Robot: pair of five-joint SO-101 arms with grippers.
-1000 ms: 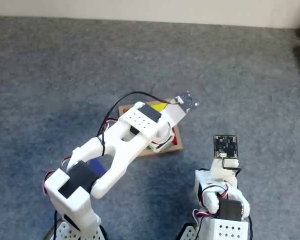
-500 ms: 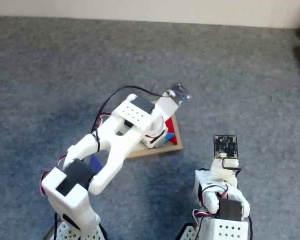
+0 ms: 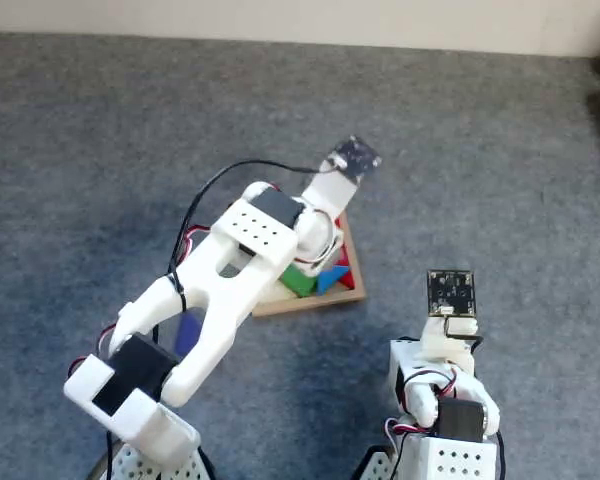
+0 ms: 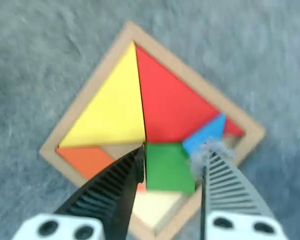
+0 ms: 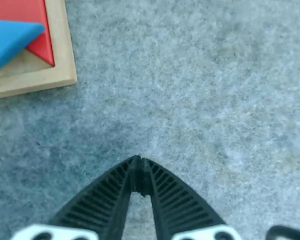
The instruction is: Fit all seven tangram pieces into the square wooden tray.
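The square wooden tray [image 4: 50,150] lies on the grey carpet, its corner [image 5: 57,75] also in the right wrist view. It holds a yellow triangle [image 4: 110,110], a large red triangle [image 4: 175,107], an orange piece [image 4: 87,159], a green square [image 4: 167,167], a tilted blue triangle [image 4: 205,134] and a cream piece [image 4: 152,210]. My left gripper [image 4: 172,162] hangs open above the green square, holding nothing. My right gripper [image 5: 140,175] is shut over bare carpet, near the tray corner. A dark blue piece [image 3: 188,330] lies on the carpet, partly under the left arm.
The left arm [image 3: 230,290] reaches over the tray [image 3: 310,300] and covers most of it in the high view. The right arm [image 3: 450,340] stays folded at the near right. Open carpet surrounds the tray on all sides.
The left arm has swung its wrist back and to the left over the tray, uncovering the green and blue pieces in the high view. The right arm has not moved.
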